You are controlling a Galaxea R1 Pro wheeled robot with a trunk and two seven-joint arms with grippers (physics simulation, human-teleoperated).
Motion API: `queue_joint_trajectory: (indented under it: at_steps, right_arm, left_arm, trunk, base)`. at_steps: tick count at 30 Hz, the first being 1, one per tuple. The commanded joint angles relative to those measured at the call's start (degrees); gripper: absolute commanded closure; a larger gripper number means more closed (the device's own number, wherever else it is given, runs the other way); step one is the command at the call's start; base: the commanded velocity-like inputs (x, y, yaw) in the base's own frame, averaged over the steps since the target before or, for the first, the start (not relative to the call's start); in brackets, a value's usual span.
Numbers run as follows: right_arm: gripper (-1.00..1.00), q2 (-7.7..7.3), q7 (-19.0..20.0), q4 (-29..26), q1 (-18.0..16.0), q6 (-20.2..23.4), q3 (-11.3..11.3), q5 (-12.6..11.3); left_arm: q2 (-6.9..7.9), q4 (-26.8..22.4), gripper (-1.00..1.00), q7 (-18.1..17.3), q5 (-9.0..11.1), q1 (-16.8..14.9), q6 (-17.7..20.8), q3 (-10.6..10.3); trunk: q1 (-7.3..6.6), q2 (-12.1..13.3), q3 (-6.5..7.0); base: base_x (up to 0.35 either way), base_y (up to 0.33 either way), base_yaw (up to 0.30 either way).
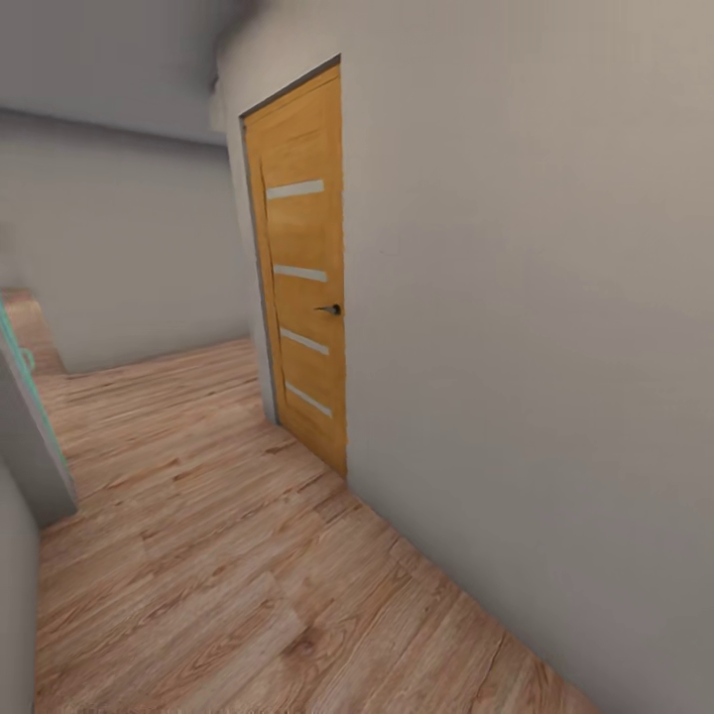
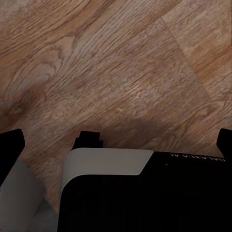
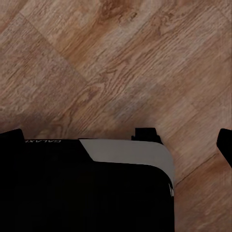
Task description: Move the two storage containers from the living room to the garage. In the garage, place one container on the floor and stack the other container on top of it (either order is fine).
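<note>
I am in a corridor with a light wood plank floor (image 1: 218,565). The two storage containers are out of view. In the left wrist view my left gripper (image 2: 118,141) hangs open over the planks, one dark fingertip at each side edge and nothing between them. My right gripper (image 3: 120,140) in the right wrist view is open too, with only floor between its fingertips. Below both grippers sits my own black and grey base (image 2: 145,193).
A shut orange-brown wooden door (image 1: 302,268) with pale horizontal strips and a dark handle (image 1: 332,309) is set in the long grey wall (image 1: 535,347) on the right. The corridor runs on past it and bends left. A grey wall corner (image 1: 35,446) juts in at the left.
</note>
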Motion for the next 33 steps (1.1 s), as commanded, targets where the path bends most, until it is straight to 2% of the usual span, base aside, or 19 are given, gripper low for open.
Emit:
queue_joint_trajectory:
  at_steps: [1, 9, 24, 33]
  right_arm:
    - [-1.0, 0.03, 0.33, 0.18, -0.07, -0.31, 0.35, -0.58]
    - [-1.0, -0.04, 0.33, 0.18, -0.07, -0.25, 0.31, -0.57]
    - [-1.0, -0.06, 0.33, 0.18, -0.07, -0.13, 0.3, -0.63]
    - [-1.0, -0.06, 0.33, 0.18, -0.07, -0.22, 0.3, -0.63]
  left_arm:
    - [0.0, 0.04, -1.0, -0.19, 0.44, -0.06, -0.02, 0.33]
    - [0.04, 0.04, -1.0, -0.16, 0.44, -0.07, -0.02, 0.33]
    - [0.08, 0.04, -1.0, -0.16, 0.44, -0.08, -0.04, 0.33]
    - [0.08, 0.04, -1.0, -0.16, 0.44, -0.04, -0.04, 0.33]
  trunk:
    - [0.0, -0.04, -0.07]
    - [0.0, -0.04, -0.07]
    - [0.0, -0.04, -0.07]
    - [0.0, -0.04, -0.07]
  base:
    - [0.0, 0.0, 0.271]
    - [0.062, 0.0, 0.216]
    - [0.312, 0.0, 0.01]
    - [0.322, 0.0, 0.207]
